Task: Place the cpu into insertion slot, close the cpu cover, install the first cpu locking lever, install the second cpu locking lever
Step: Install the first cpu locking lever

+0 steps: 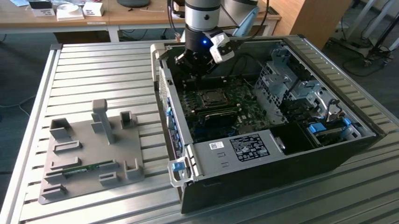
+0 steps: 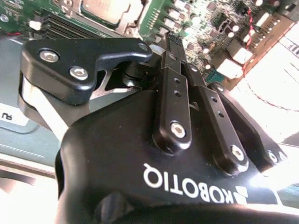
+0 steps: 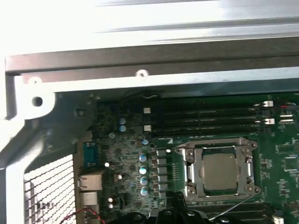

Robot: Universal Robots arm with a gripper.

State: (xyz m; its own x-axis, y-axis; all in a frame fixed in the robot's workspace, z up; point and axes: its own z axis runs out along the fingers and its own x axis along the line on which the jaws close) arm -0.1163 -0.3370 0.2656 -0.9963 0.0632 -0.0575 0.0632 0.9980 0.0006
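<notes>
Pincer (image 2: 173, 39) narrow, nothing seen held | cpu cover (image 3: 189, 170) down over cpu (image 3: 219, 165), just ahead | wire lever (image 3: 233, 207) beside tips: probably best pushed slowly, squarely.

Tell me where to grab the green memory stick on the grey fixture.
Grip the green memory stick across its long sides near mid-length, coming down from above. It lies lengthwise in the grey fixture, and raised blocks seem to crowd its ends.
</notes>
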